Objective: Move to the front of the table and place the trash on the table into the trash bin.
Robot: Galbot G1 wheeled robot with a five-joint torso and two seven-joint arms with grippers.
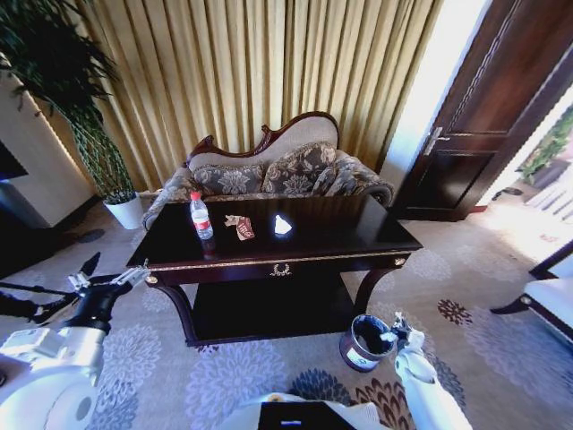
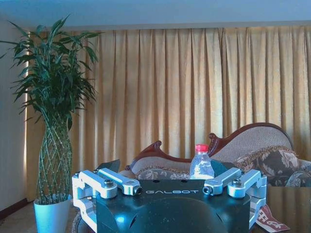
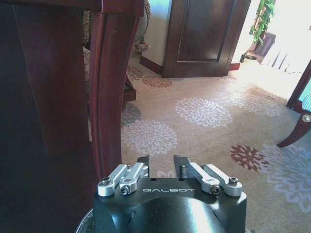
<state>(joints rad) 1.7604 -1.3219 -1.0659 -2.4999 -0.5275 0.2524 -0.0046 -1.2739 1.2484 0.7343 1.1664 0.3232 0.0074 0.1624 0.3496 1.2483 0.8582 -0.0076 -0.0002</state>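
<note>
The dark glossy table (image 1: pixel 358 235) stands straight ahead, in front of the sofa. On its top lies the trash: a clear bottle (image 1: pixel 202 218) (image 2: pixel 201 163) with a red cap, a reddish wrapper (image 1: pixel 240 227) (image 2: pixel 270 220) and a white paper scrap (image 1: pixel 283 225). The dark trash bin (image 1: pixel 364 342) sits on the carpet by the table's right front leg (image 3: pixel 109 87). My left gripper (image 1: pixel 109 273) (image 2: pixel 165 170) is open, held off the table's left front corner and facing the bottle. My right gripper (image 1: pixel 400 330) (image 3: pixel 162 161) hangs low beside the bin, its fingers slightly apart around nothing.
A patterned sofa (image 1: pixel 269 170) stands behind the table before gold curtains. A tall plant in a white pot (image 1: pixel 125 211) is at the back left, and a dark door (image 1: pixel 483 116) at the right. A chair leg (image 1: pixel 537 300) reaches in from the far right.
</note>
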